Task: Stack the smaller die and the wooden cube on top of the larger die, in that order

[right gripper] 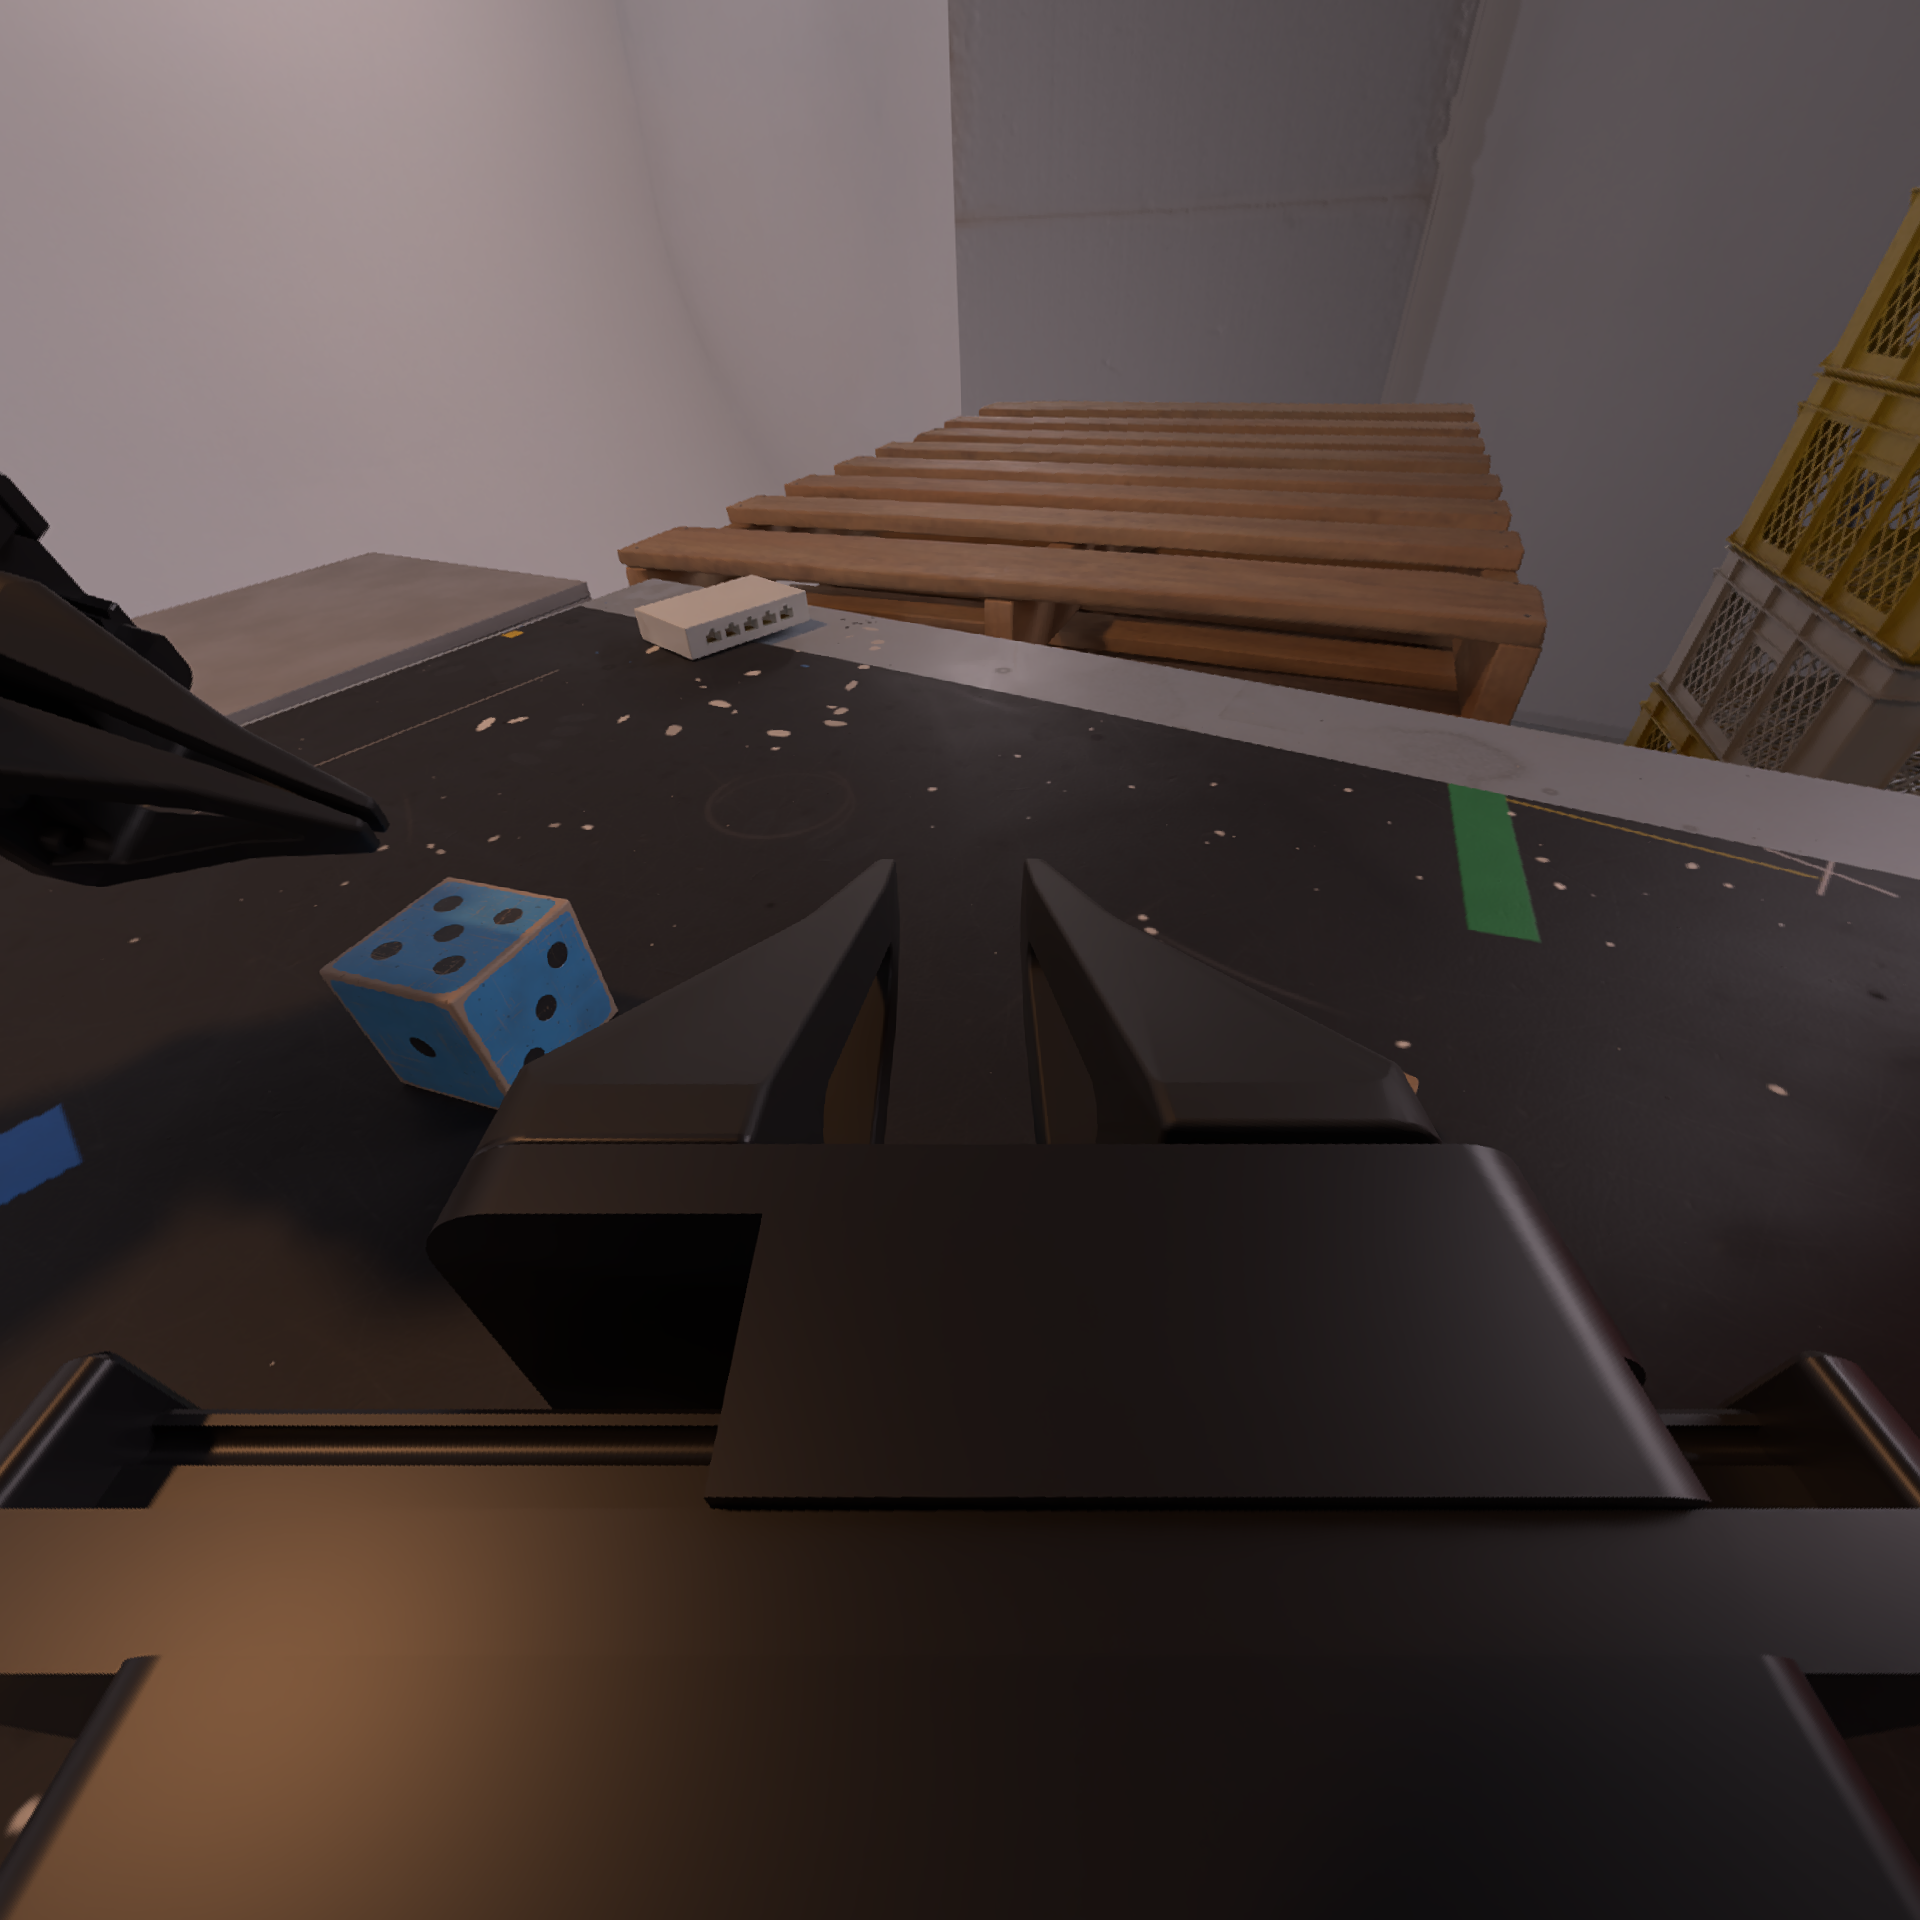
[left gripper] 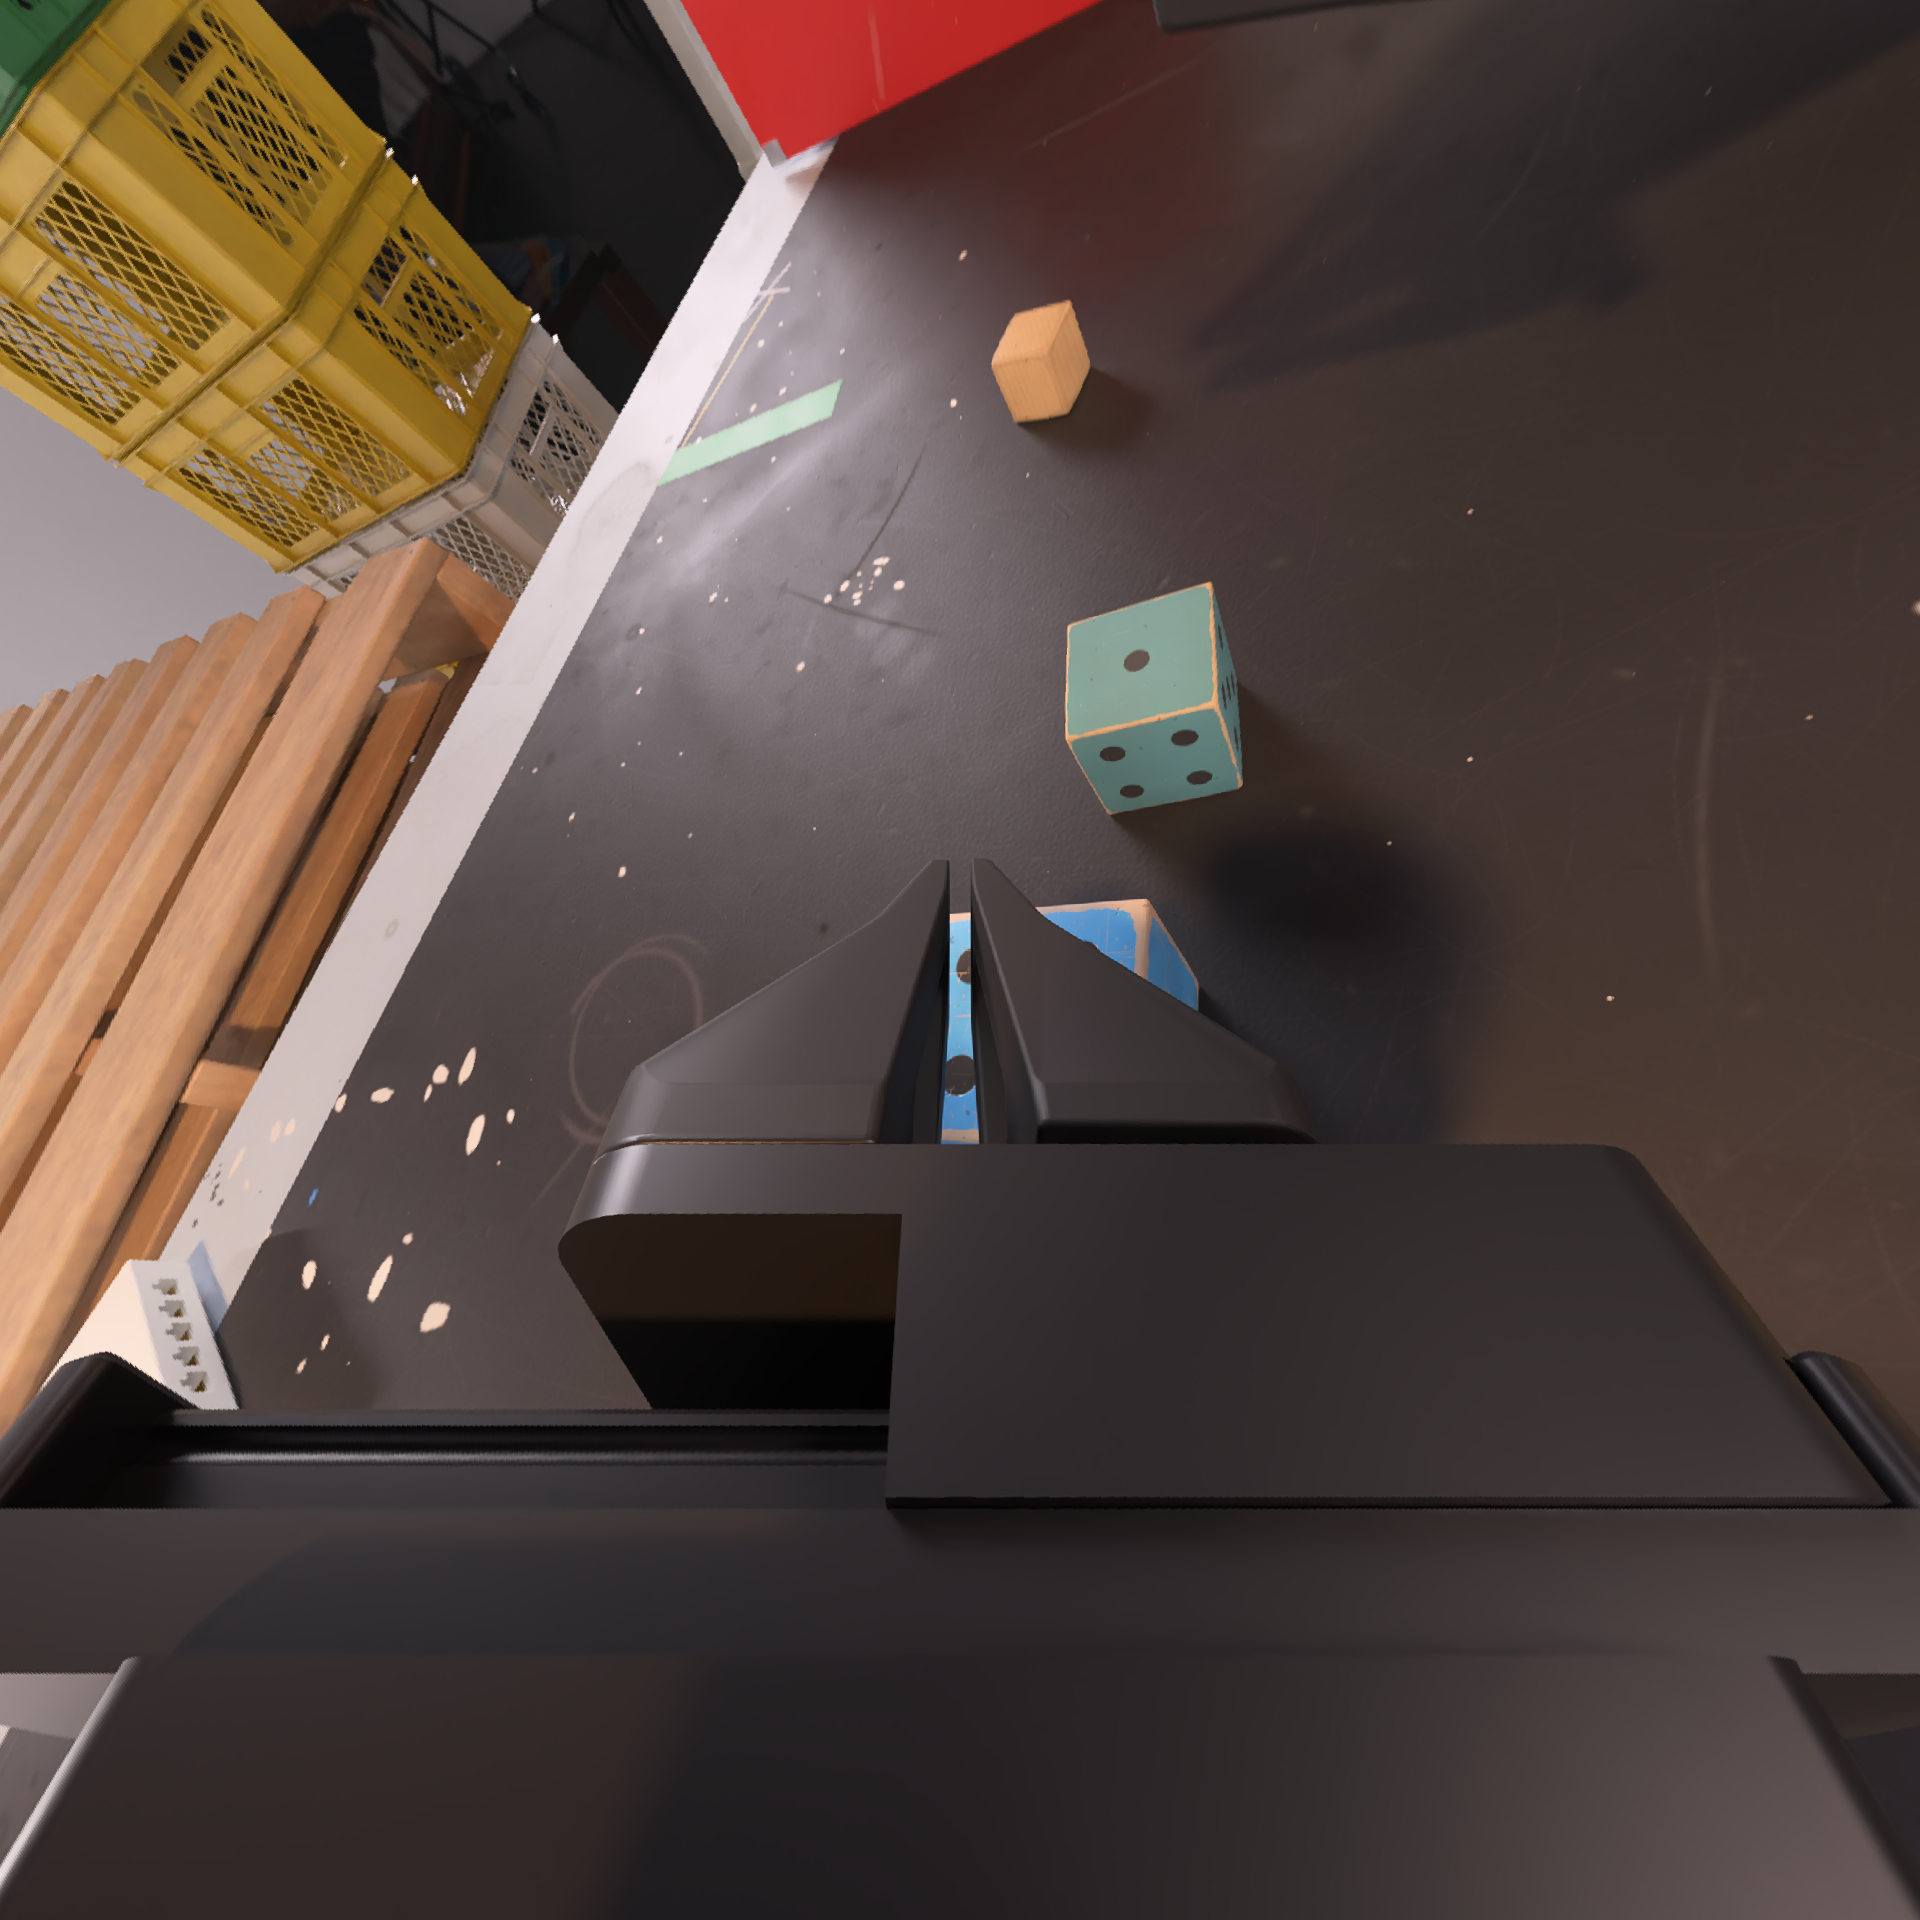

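In the left wrist view, a teal die (left gripper: 1153, 696) and a small wooden cube (left gripper: 1041, 362) sit apart on the dark table (left gripper: 1558, 623). A blue die (left gripper: 1127, 940) lies on the table just below my left gripper (left gripper: 961, 873) and is mostly hidden by it. The left fingers are closed to a thin slit and hold nothing. In the right wrist view the blue die (right gripper: 468, 987) sits left of my right gripper (right gripper: 958, 868), whose fingers stand a little apart and empty. The left gripper's tip (right gripper: 358, 816) hovers above and left of the blue die.
A white network switch (right gripper: 724, 615) sits at the table's far edge (right gripper: 1351, 727). A green tape strip (right gripper: 1496, 862) and a blue one (right gripper: 36, 1153) mark the table. Beyond the edge stand a wooden pallet (right gripper: 1143, 520), yellow crates (left gripper: 208, 270) and a red panel (left gripper: 862, 52).
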Controlling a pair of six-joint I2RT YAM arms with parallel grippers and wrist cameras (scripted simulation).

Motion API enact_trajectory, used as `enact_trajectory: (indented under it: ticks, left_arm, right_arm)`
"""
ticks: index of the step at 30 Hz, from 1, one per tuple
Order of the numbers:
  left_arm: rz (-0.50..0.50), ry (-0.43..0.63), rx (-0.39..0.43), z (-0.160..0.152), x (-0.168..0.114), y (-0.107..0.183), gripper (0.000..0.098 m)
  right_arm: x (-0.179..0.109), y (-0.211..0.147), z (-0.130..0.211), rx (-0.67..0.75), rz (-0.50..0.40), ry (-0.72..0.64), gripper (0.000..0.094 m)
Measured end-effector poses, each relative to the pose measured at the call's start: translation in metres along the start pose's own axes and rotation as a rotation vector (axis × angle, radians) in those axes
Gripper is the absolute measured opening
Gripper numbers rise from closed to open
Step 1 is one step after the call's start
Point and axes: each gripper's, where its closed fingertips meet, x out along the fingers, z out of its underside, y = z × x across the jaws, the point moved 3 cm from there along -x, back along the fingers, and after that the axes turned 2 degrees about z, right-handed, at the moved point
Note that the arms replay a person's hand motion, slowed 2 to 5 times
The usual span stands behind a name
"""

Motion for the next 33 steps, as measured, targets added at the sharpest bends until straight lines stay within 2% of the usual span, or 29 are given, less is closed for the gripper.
enact_trajectory:
  ticks: [7,16,23,28,33]
  left_arm:
    - [-0.085,0.079,-0.099,0.016,-0.015,-0.026,0.0080]
    - [-0.201,0.182,-0.308,0.056,-0.033,-0.065,0.0201]
    - [-0.216,0.298,-0.454,0.073,-0.048,-0.080,0.0243]
    - [-0.208,0.370,-0.491,0.072,-0.057,-0.085,0.0245]
    - [-0.201,0.395,-0.501,0.072,-0.060,-0.085,0.0244]
  right_arm:
    - [-0.005,0.003,0.003,-0.001,0.015,-0.034,0.0229]
    - [-0.002,0.002,0.015,-0.003,0.041,-0.125,0.0308]
    - [0.011,-0.011,0.026,-0.010,0.048,-0.219,0.0373]
    - [0.023,-0.028,0.035,0.010,0.017,-0.285,0.0453]
    - [0.032,-0.047,0.044,0.047,-0.021,-0.328,0.0519]
